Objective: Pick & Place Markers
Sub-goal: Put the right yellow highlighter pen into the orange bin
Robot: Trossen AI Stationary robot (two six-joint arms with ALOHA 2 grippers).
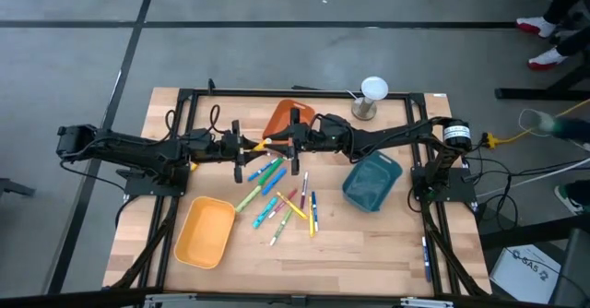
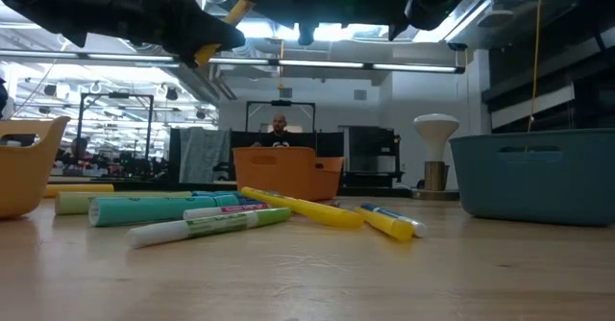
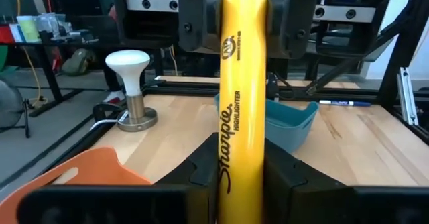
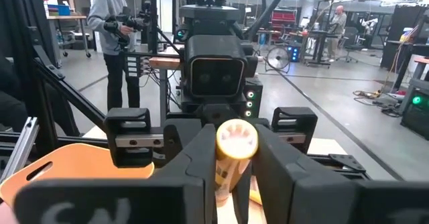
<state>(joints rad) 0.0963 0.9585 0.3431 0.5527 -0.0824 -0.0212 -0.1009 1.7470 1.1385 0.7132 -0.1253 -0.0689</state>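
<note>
A yellow highlighter marker (image 1: 267, 143) hangs aslant in the air between my two grippers, above the table's far middle. My left gripper (image 1: 241, 149) is shut on its left end, and my right gripper (image 1: 293, 148) closes on its right end. In the left wrist view the marker (image 3: 242, 83) runs away from my left fingers to the right gripper's fingers (image 3: 295, 16). Several more markers (image 1: 279, 195) in green, blue, yellow and pink lie loose on the table below, also seen in the low view (image 2: 211, 215). My left gripper pinches the highlighter's near part (image 3: 241, 163) between its two fingers, coming level from the table's left and lying along the marker. The marker is lifted clear and held tilted, its right end higher. My right gripper has the marker's other end (image 4: 236, 140) between its two fingers (image 4: 194, 163), coming level from the table's right; both fingers seem to touch it.
An orange bin (image 1: 284, 116) lies at the far middle behind the grippers, a yellow bin (image 1: 206, 231) near left, a teal bin (image 1: 372, 181) at the right. A white-capped stand (image 1: 372, 96) is at the far edge. A person (image 4: 110, 23) stands beyond the table.
</note>
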